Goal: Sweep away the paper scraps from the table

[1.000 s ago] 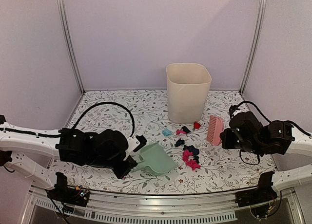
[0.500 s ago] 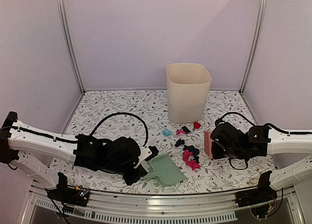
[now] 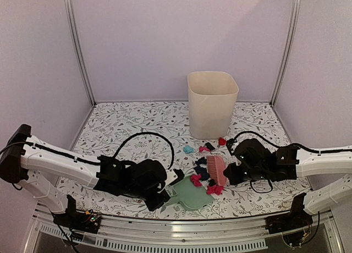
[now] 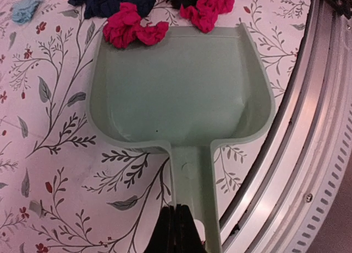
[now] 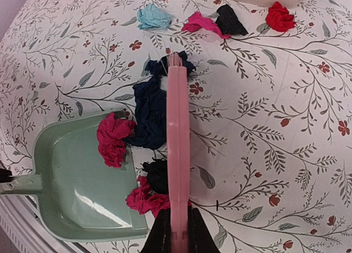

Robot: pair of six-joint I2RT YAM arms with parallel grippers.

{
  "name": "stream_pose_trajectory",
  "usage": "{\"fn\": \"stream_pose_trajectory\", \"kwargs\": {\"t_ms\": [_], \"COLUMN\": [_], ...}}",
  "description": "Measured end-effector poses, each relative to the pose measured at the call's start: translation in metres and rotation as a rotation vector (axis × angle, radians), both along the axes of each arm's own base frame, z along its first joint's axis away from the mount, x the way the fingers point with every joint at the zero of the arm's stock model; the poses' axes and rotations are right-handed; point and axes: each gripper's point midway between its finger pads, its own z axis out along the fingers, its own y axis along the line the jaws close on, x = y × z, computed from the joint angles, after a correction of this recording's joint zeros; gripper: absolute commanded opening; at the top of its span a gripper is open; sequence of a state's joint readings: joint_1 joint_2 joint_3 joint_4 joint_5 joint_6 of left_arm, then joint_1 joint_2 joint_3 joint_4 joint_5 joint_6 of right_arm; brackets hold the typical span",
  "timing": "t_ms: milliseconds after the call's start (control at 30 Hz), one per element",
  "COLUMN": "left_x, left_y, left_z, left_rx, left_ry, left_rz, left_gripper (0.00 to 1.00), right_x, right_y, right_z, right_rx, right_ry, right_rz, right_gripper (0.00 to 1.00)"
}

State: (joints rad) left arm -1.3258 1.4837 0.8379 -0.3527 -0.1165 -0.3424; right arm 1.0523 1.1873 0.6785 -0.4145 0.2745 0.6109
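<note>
— Paper scraps [image 5: 151,107]: where are they now?

— Mostly in one heap near the 6 o'clock edge of the white vine-printed table [image 3: 126,121]. A second ago the mint-green plastic dustpan [image 4: 176,93] sat well off at the heap's 9 o'clock. The left gripper [image 4: 177,214], clamped on its handle, has slid it in until the lip meets the wads.

— And the other side?

— The pink comb-like brush [image 5: 177,143], pinched tight in the right gripper [image 5: 176,234], has swung in from 3 o'clock and stands against the heap. The heap is squeezed between the two, so I'd say one push loads it. Only two magenta wads are on the lip so far.

— Count?

— One pan, one brush, one cream plastic bin [image 3: 212,102]. Three magenta wads, one teal, one red. The dark ones clump together, at least three. Four strays lie at the heap's 12 o'clock, before the bin.
</note>
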Motion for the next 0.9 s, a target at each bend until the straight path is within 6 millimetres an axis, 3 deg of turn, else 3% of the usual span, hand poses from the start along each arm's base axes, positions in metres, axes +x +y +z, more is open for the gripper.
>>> {"fn": "stream_pose_trajectory", "kwargs": {"t_ms": [333,500,667,900], "left_x": [0.005,0.005,0.006,0.006], "left_y": [-0.006,-0.007,-0.009,-0.009], "left_z": [-0.002,-0.003,-0.001,-0.002], "left_rx": [-0.004,-0.003,-0.014,-0.017], "left_ry": [-0.014,-0.015,-0.018,-0.017], "left_rz": [-0.006,-0.008,-0.007,-0.005], "left_gripper": [0.00,0.00,0.00,0.00], "right_x": [-0.018,-0.028,-0.021,-0.011], "right_y": [0.029,0.037,0.023,-0.001], "right_z": [0.003,0.020,0.038,0.035], "right_rx": [0.112,0.186,0.199,0.126], "right_ry": [0.046,0.043,-0.022,-0.052], "right_rz": [0.165,0.233,0.165,0.055], "right_gripper": [0.00,0.00,0.00,0.00]}}
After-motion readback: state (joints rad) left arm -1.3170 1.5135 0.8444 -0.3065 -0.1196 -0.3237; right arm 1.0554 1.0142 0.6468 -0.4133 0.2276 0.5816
